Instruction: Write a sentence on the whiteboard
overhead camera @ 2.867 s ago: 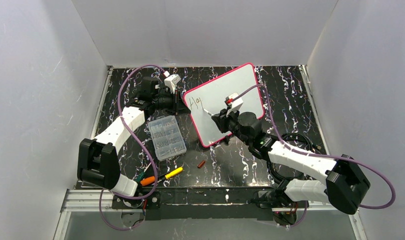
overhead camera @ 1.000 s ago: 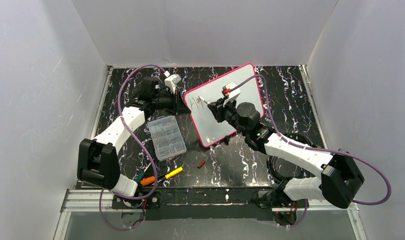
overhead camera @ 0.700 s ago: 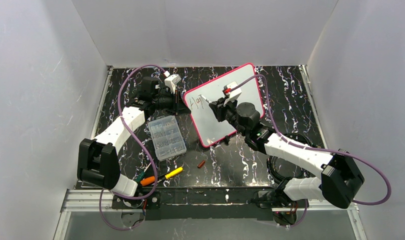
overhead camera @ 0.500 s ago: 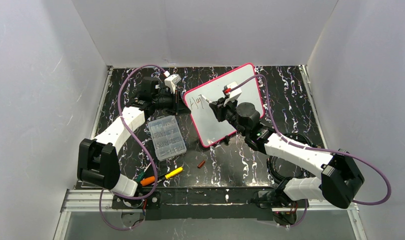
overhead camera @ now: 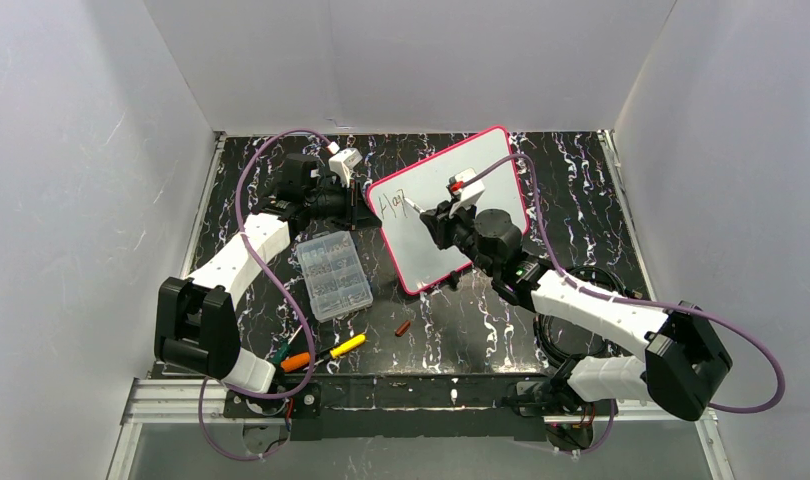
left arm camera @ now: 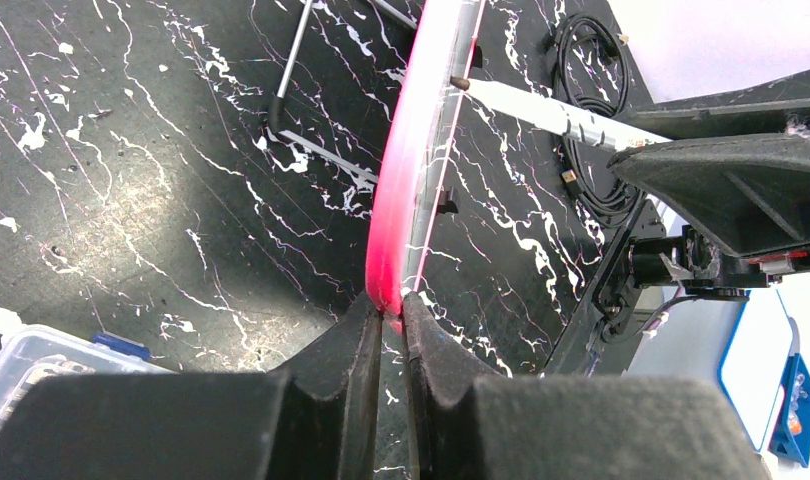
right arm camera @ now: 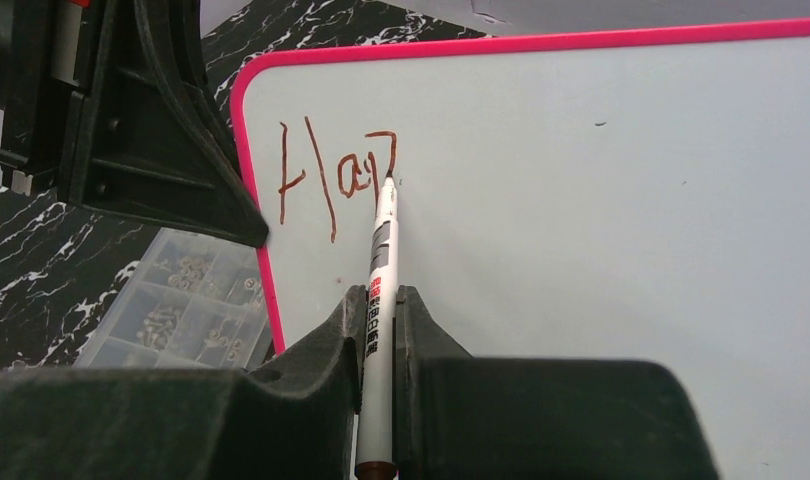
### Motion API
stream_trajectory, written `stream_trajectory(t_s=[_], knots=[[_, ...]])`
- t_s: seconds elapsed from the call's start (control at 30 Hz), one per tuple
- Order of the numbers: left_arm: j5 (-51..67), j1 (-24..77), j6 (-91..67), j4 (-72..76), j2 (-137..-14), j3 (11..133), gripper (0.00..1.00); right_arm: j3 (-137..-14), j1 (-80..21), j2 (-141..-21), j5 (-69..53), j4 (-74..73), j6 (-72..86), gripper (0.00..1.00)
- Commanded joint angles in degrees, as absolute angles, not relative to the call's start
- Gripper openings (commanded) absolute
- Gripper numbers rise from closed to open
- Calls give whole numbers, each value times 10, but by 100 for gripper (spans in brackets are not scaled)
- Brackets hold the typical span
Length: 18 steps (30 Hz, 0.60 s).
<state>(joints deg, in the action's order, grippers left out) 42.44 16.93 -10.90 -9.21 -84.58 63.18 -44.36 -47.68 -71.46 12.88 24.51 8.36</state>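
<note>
Left gripper (left arm camera: 391,300) pinches the pink-rimmed white rectangular whiteboard (right arm camera: 601,220) steady; right gripper (right arm camera: 379,300), clamping a slim white marker (right arm camera: 382,245), needs light, even pressure on the seemingly unfinished brownish-red sentence (right arm camera: 336,185).

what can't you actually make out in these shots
Top external: the sentence is too small to read; the right gripper and the marker cover part of the whiteboard.
Left wrist: the whiteboard is edge-on in the left gripper, its face hidden.
Right wrist: the frame cuts off the whiteboard's right edge; the gripper body hides its lower part.
</note>
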Motion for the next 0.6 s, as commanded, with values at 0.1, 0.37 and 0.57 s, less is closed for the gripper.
stream_trajectory(t_s=[0.1,0.37,0.57], knots=[[441,177,-97,-116,-826,642,0,-434,-477,-704,112,240,90,1],[440,178,-97,-116,-825,642,0,-435,-479,-703,111,239,87,1],[439,178,-97,-116,-825,641,0,-425,-480,-674,132,255,88,1]])
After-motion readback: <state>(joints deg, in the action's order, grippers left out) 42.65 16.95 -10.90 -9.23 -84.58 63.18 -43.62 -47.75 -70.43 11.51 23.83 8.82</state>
